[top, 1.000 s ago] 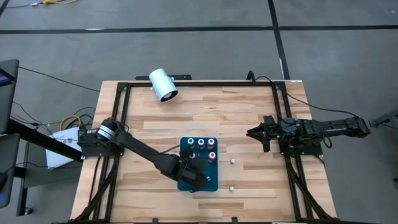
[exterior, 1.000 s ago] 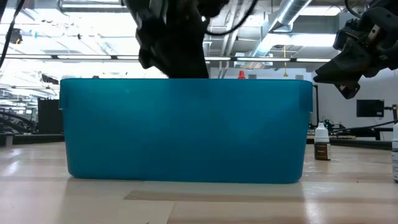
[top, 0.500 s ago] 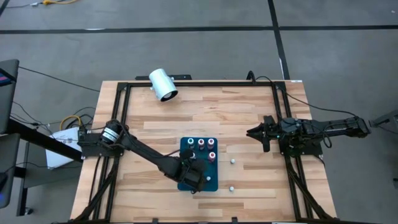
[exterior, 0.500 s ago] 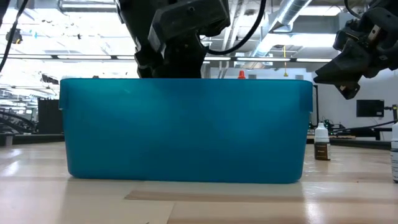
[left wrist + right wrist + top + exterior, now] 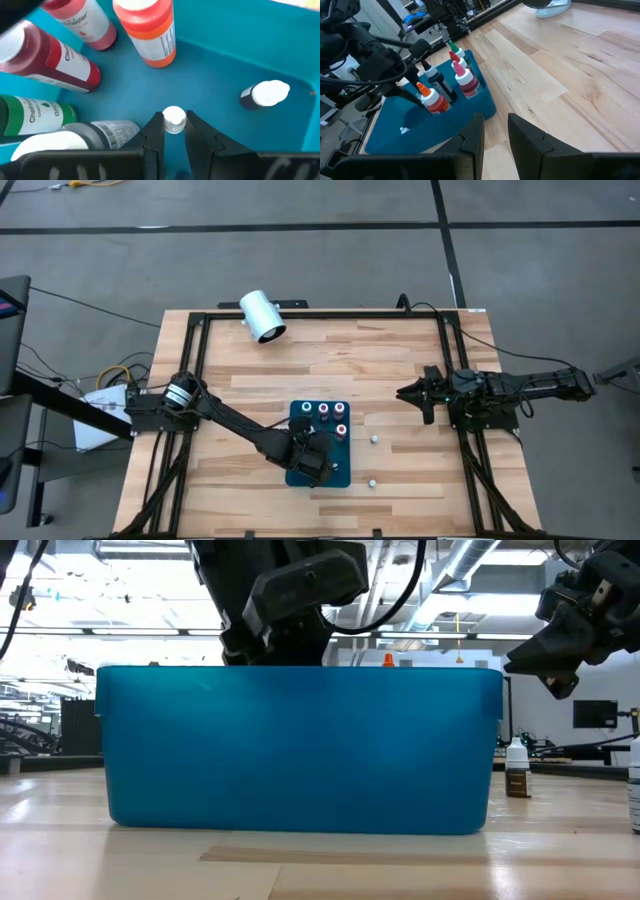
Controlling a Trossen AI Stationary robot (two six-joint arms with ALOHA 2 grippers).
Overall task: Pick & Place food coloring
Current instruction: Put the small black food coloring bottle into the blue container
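Left gripper (image 5: 174,134) jaws pinch white cap (image 5: 174,119) mid-bin (image 5: 280,55); walls well apart.

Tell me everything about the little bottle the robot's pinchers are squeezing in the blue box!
Only its top shows: a small round white cap with a pale, see-through collar under it, looking like plastic. The left gripper is shut on it, one dark finger pressing each side. Its body is hidden, so I cannot tell its color. It stands inside the teal bin, beside a gray-labeled bottle and apart from the orange bottle.
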